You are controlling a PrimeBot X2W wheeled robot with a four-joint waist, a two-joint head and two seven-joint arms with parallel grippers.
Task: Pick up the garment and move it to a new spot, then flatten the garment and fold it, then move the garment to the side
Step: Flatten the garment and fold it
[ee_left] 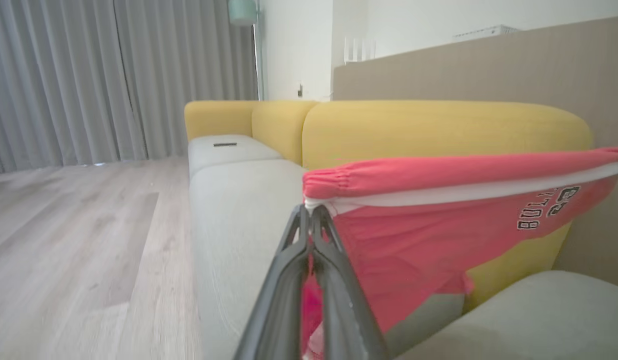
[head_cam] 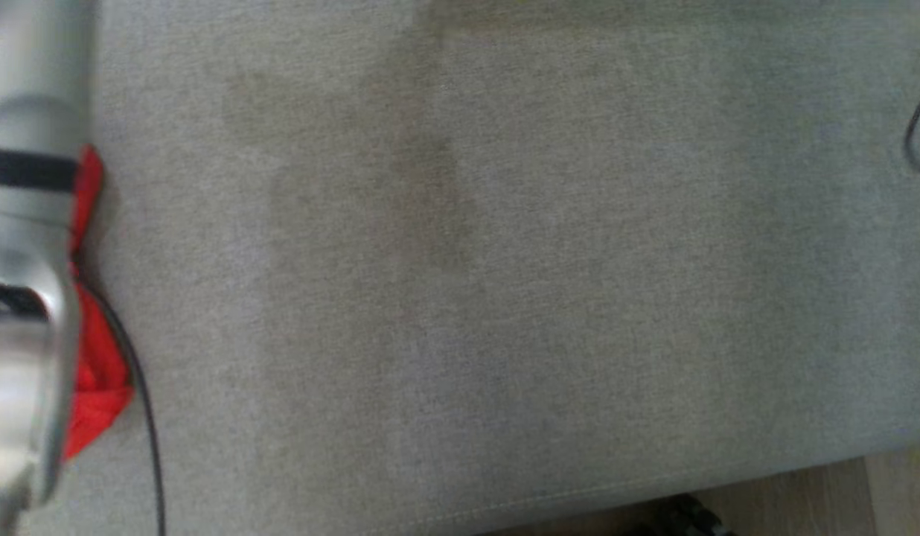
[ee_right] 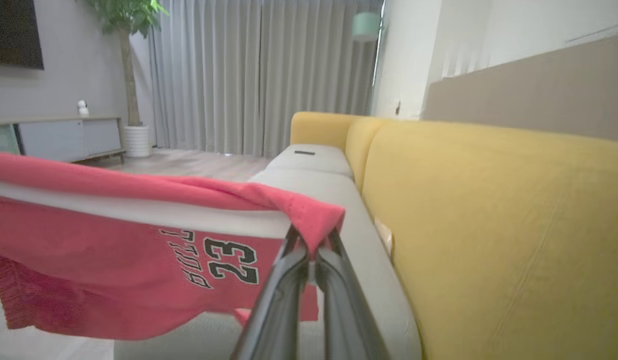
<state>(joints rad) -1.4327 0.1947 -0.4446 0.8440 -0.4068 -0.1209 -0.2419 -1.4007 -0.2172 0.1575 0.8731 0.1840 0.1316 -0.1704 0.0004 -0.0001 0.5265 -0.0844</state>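
- Grey sofa seat (head_cam: 505, 298) across head view; red garment (head_cam: 95, 372) at far left edge, partly behind pale forearm (head_cam: 21, 298), black cable (head_cam: 144, 417) beside it.
- L wrist view: left gripper (ee_left: 309, 212) fingers pressed together, pinching garment's white-banded waistband corner; cloth stretches rightward, hanging above seat, in front of yellow backrest (ee_left: 439, 125).
- R wrist view: right gripper (ee_right: 309, 240) pinches opposite corner; garment stretches left w/ "23" print showing.
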